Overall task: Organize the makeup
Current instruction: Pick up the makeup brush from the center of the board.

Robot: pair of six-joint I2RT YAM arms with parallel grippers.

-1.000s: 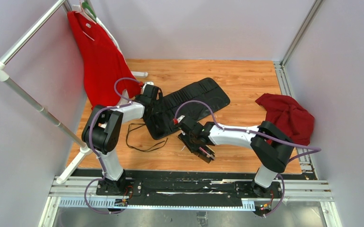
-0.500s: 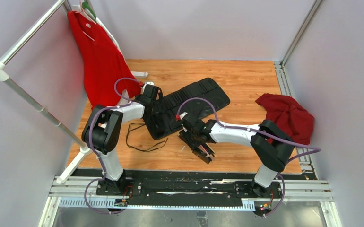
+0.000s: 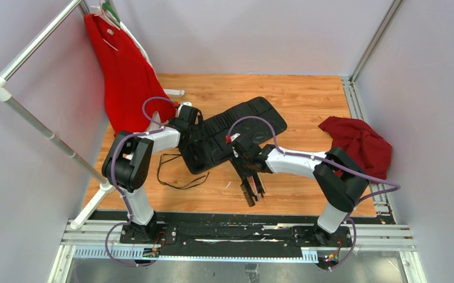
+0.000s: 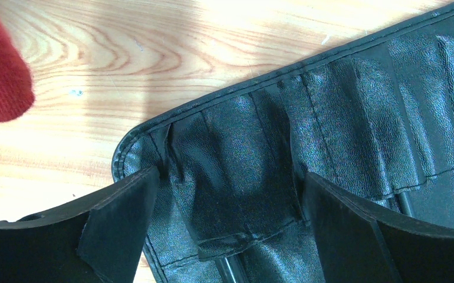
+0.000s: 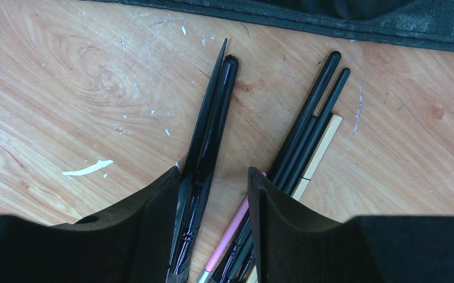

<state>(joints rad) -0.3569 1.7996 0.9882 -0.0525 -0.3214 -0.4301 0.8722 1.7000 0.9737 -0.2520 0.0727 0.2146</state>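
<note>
1. Here, the right gripper [image 5: 213, 175] is parted, its fingers straddling two slim black tools [image 5: 214, 112] that lie on the wooden tabletop [image 5: 65, 88], near the case's edge.
2. Just right of them lie black brushes [image 5: 310, 124], a pink handle [image 5: 227, 242] and a pale stick [image 5: 322, 144], bunched together.
3. The left gripper [image 4: 230, 236] gapes wide over one end of the black roll-up case [image 4: 331, 118].

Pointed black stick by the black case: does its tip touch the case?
Apart. The right wrist view shows bare tabletop between the tip of the pointed stick and the case.
</note>
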